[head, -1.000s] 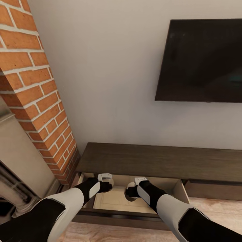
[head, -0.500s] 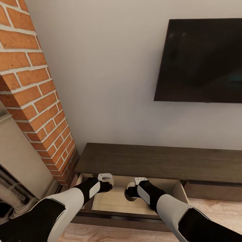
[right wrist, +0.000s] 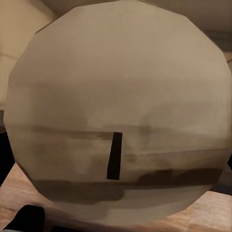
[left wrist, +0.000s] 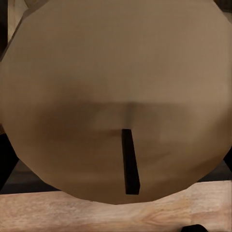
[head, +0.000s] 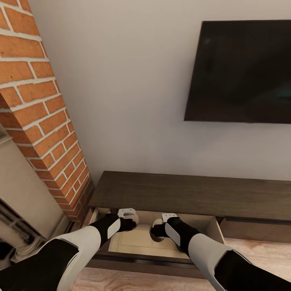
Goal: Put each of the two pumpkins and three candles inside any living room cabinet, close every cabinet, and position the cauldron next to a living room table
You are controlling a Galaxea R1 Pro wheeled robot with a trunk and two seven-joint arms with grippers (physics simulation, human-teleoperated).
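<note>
Below both pincers lies the open drawer (head: 133, 240) of the cabinet (head: 190, 194), with its pale floor right under them. Your left pincer (head: 128, 220) and your right pincer (head: 158, 232) hang side by side over that drawer, close together and at about the same height. Each wrist view looks onto a pale round face with a short dark wick in the middle. That looks like the flat top of a candle (left wrist: 116, 106) at the left pincer and another candle (right wrist: 118, 111) at the right one. Each pincer seems to be pinching its candle, but the fingers are hidden, so you cannot tell for sure. Both candles stand with their long way pointing toward the wrist cameras. The drawer runs long from left to right, so both arms have room. Straight down is the way to go, I think.
</note>
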